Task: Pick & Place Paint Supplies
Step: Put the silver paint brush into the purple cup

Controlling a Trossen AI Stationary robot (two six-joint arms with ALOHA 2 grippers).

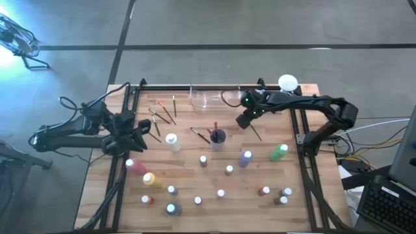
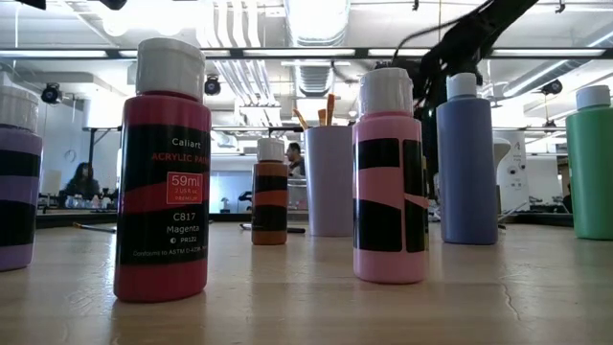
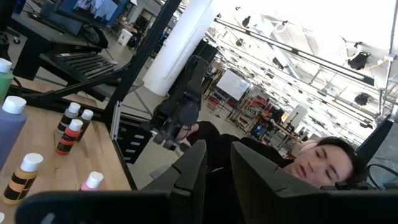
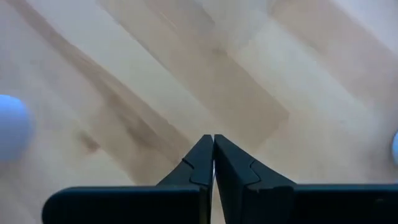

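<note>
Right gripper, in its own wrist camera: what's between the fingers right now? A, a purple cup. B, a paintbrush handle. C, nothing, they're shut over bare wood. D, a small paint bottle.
C: in the right wrist view the right gripper has its fingertips pressed together with nothing between them, and only the bare wooden table lies beyond them.

Bright ceiling lights (image 2: 316,14) glare white in the low view. A strong glow sits on the floor (image 1: 13,32) in the high view. The worktop (image 4: 186,74) looks blurry, maybe too close.
</note>
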